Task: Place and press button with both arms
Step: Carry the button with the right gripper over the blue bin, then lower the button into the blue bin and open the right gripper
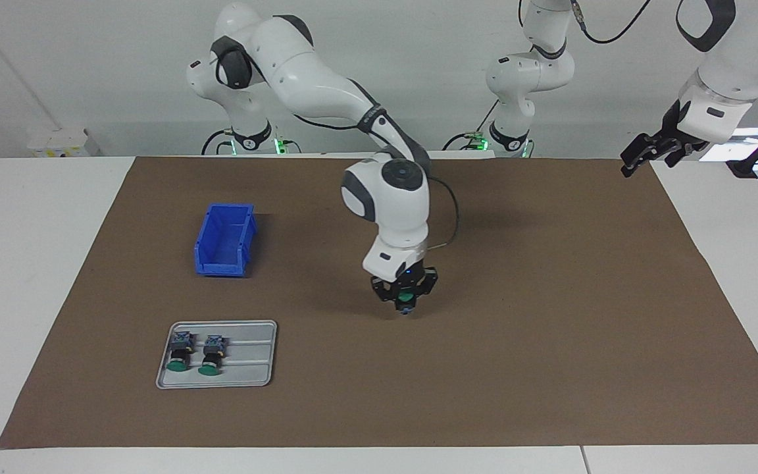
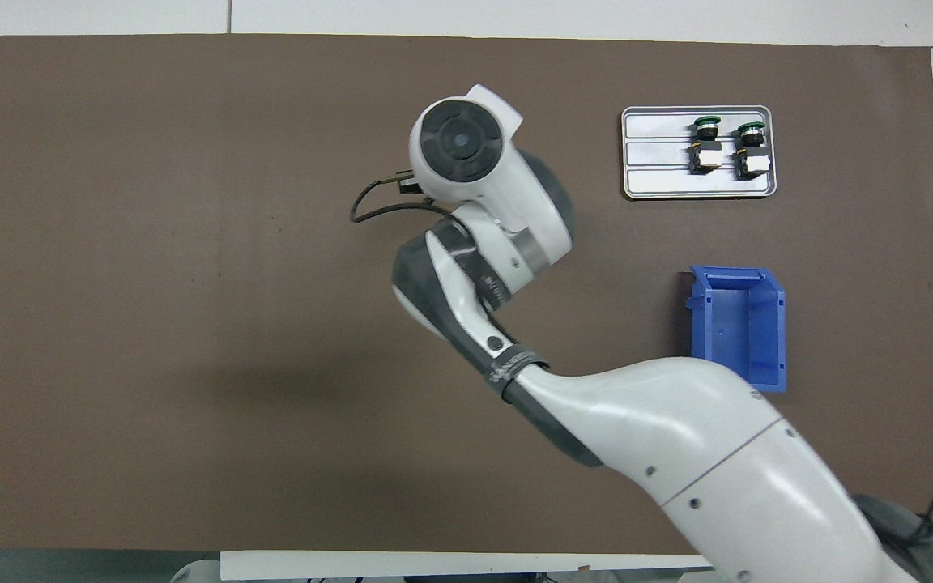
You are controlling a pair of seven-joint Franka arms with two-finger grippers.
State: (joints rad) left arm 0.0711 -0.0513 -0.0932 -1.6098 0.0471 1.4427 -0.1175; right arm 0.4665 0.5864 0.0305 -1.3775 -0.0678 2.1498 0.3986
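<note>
While the left arm waits off at its own end of the tabletop [image 1: 56, 217], the right arm is doing all the work, stretched out over the middle of the brown mat [image 1: 550, 329]. The right gripper [image 1: 404, 304] points straight down, low over the mat, and its fingers are clamped on the button [image 1: 405, 299]. You can see the green cap peeking out between the fingers in the facing view, with a bit of blue just under it. I can't tell whether the bottom of it touches the mat or hangs just above. In the overhead view the arm's wrist covers the whole grip, so no help there.

The left gripper [image 1: 642, 153] hangs in the air over the mat's edge on the left arm's end, fingers spread wide and holding nothing. In the overhead view only its dark tip shows at the frame edge.

Toward the right arm's end of the tabletop there's a grey metal tray [image 1: 257, 378] with two more buttons [image 1: 196, 352] lying side by side in it, green caps pointing away from the robots. A blue bin [image 1: 224, 240] sits nearer to the robots than the tray, well apart from it, with nothing visible inside.
</note>
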